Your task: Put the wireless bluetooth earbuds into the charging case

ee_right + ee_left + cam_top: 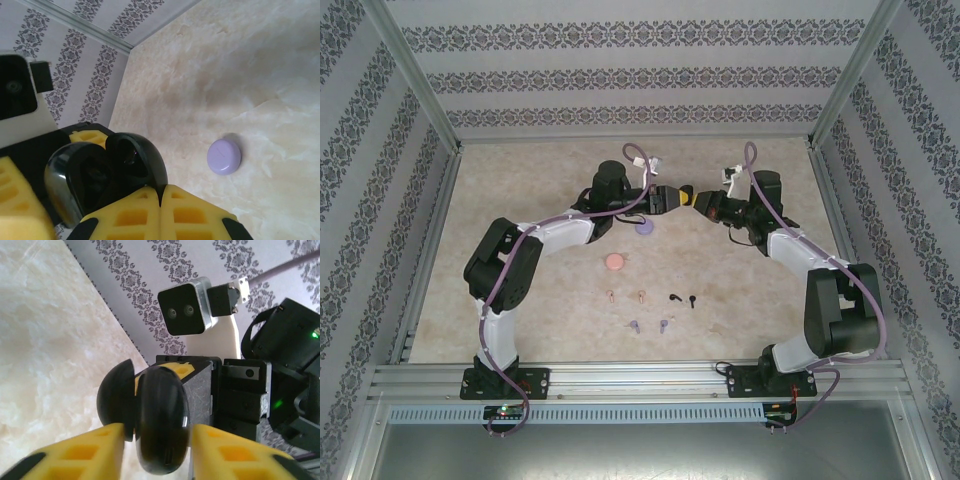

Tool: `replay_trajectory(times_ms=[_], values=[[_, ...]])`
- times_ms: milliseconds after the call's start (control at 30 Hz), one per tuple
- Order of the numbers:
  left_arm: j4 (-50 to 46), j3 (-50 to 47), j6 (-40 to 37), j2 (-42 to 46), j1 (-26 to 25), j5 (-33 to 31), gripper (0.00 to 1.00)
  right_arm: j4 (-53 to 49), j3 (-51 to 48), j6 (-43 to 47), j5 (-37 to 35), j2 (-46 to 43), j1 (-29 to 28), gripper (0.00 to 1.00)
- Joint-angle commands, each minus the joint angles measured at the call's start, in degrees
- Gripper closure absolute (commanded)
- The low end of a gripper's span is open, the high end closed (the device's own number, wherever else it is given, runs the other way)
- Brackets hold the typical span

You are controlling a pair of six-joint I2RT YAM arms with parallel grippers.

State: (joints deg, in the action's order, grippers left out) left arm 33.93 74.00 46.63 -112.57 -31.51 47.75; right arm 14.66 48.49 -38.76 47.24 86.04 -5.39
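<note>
The glossy black round charging case [160,425] hangs open between both grippers. The right gripper [161,192] is clenched on its rim. The left gripper [157,431] flanks it, but I cannot tell whether it grips. The tiny stemmed earbuds [641,296] lie on the tabletop [720,330] well below the grippers, basewards. The black pair [673,297] is nearer the right gripper. A lilac round case [224,156] and a pink round case [616,262] lie between.

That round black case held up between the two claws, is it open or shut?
Open. The black case shows two rounded halves swung apart at a hinge, with a dark hollow between them in the right wrist view.
</note>
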Motion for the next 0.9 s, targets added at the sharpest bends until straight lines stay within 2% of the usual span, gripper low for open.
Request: replay_trajectory(times_ms=[0,200,267,333,500,633,733,867], values=[[-1.76,2.14,-1.82,0.55,-0.86,-2.57,0.43,-3.29,2.69,2.67,-1.93,-0.93,0.03,1.00],[-12.71,6.05,-9.64,3.67,2.68,-2.79,0.25,-12.62,6.16,8.87,-5.43,-1.05,0.03,1.00],[-21.18,9.77,-15.21,4.10,3.69,-1.27,0.20,-15.71,7.60,11.70,-6.68,-0.76,0.03,1.00],[-34.20,16.73,-23.43,3.09,4.30,0.75,0.17,-19.05,9.31,15.28,-7.77,-0.25,0.01,1.00],[-67.18,35.98,-44.32,-4.01,4.33,1.75,0.14,-29.44,15.52,27.19,-11.29,1.77,-0.57,1.00],[-84.94,47.82,-54.84,-10.42,4.35,1.53,0.15,-36.14,19.27,37.10,-11.32,3.18,-1.59,1.00],[-90.37,51.21,-58.52,-12.81,4.33,0.99,0.18,-40.42,21.72,41.18,-10.51,4.38,-1.98,1.00],[-91.88,51.17,-60.25,-13.68,4.35,0.92,0.25,-40.94,22.00,41.49,-9.58,4.67,-2.16,1.00]])
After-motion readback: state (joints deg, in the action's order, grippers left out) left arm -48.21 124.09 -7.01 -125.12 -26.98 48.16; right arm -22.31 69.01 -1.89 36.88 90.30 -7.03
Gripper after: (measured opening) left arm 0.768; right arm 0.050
